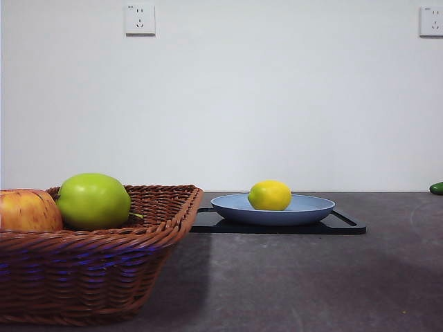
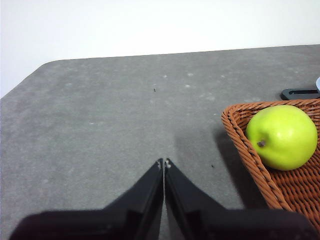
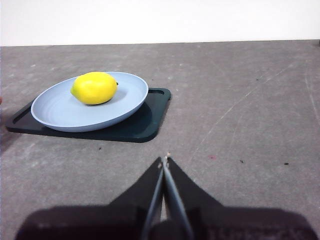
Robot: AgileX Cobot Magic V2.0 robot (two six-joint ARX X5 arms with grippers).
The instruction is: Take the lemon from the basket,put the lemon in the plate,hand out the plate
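The yellow lemon (image 1: 270,195) (image 3: 94,87) lies in the blue plate (image 1: 311,206) (image 3: 55,110), which rests on a flat black tray (image 1: 346,225) (image 3: 145,125). The brown wicker basket (image 1: 97,256) (image 2: 240,135) stands at the front left, holding a green apple (image 1: 93,200) (image 2: 283,136) and a red-yellow apple (image 1: 28,211). My right gripper (image 3: 164,161) is shut and empty, hanging over bare table a little way short of the tray. My left gripper (image 2: 163,162) is shut and empty over the table beside the basket. Neither arm shows in the front view.
The grey table (image 1: 311,277) runs back to a white wall. A dark green object (image 1: 437,187) peeks in at the right edge of the front view. The table's rounded corner (image 2: 45,67) appears in the left wrist view.
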